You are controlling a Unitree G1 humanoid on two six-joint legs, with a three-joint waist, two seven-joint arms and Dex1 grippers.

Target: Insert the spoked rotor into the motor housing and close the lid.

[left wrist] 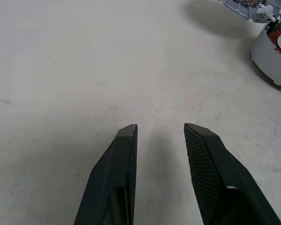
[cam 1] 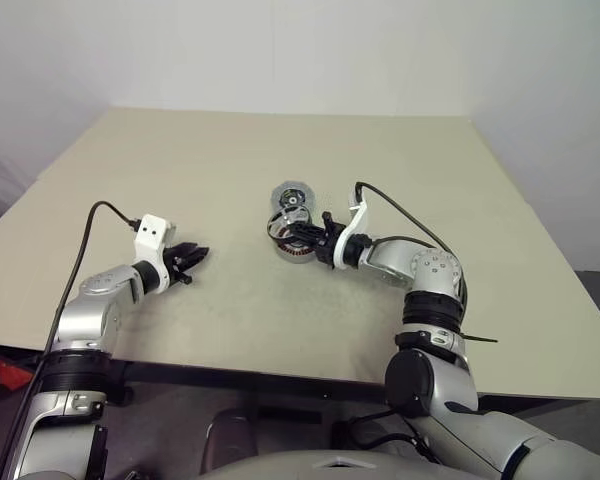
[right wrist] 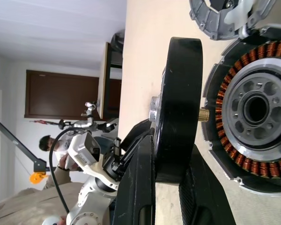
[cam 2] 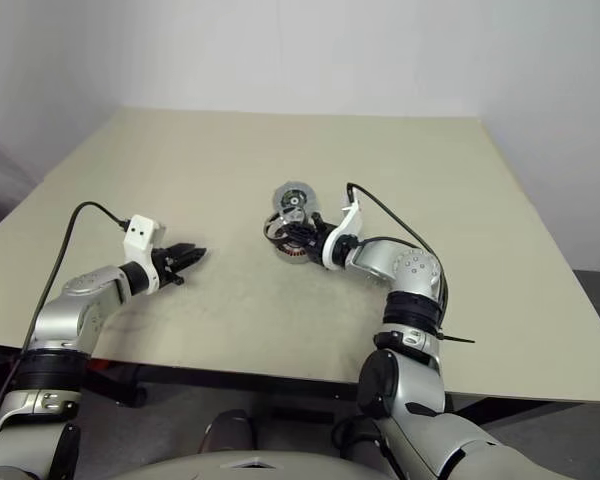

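Silver arms, black joints, white wrist cameras, black cables

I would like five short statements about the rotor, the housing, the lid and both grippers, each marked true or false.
1. The right gripper holds the spoked rotor by its black rim. True.
2. The rotor already sits inside the motor housing. False: it is held on edge beside the housing's open face.
3. The left gripper grips the lid. False: its jaws are open and empty, above bare table.
4. The lid lies on the table beyond the housing. True.
5. The lid covers the housing. False: the copper windings are exposed.
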